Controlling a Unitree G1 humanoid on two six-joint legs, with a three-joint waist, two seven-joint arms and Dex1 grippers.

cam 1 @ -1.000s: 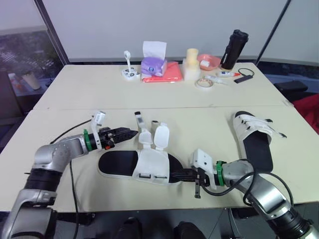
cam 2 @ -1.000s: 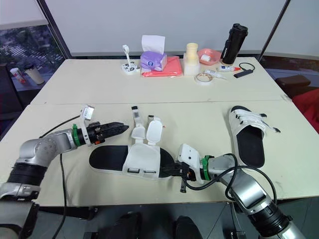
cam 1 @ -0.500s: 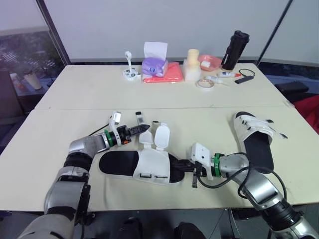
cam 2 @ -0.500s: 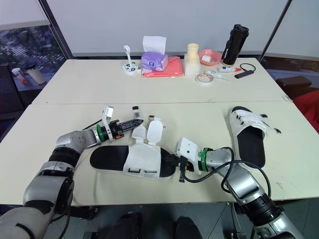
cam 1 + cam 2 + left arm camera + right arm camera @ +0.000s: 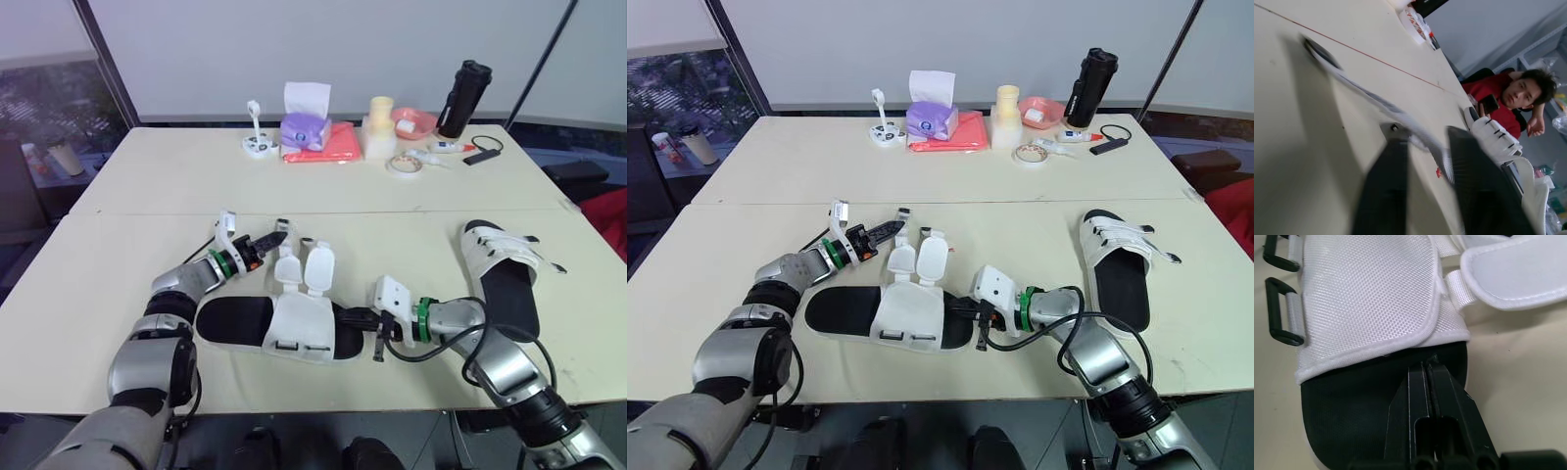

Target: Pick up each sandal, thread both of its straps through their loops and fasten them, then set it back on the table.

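Note:
The open white sandal [image 5: 284, 323] with a black sole lies near the table's front edge, its two flaps [image 5: 315, 269] folded back. Its grey strap [image 5: 1366, 95] runs away from it across the table. My left gripper [image 5: 271, 238] is at the strap's end [image 5: 282, 226], fingers apart on either side of the strap in the left wrist view. My right gripper [image 5: 359, 319] is shut, its tip [image 5: 1426, 364] resting on the black insole just past the white upper, near the two black loops [image 5: 1281, 308]. A second sandal [image 5: 505, 269], straps fastened, lies at the right.
Along the table's far side stand a purple tissue box [image 5: 302, 125], a red cloth [image 5: 328, 145], a cream container [image 5: 378, 125], a pink bowl [image 5: 411, 120], a tape roll [image 5: 399, 164] and a black bottle [image 5: 460, 98]. A person [image 5: 1508, 98] in red sits beyond the right edge.
My left gripper has moved right and away from me to the strap's end, and its fingers have narrowed around the strap. The right gripper stays shut at the sandal's sole.

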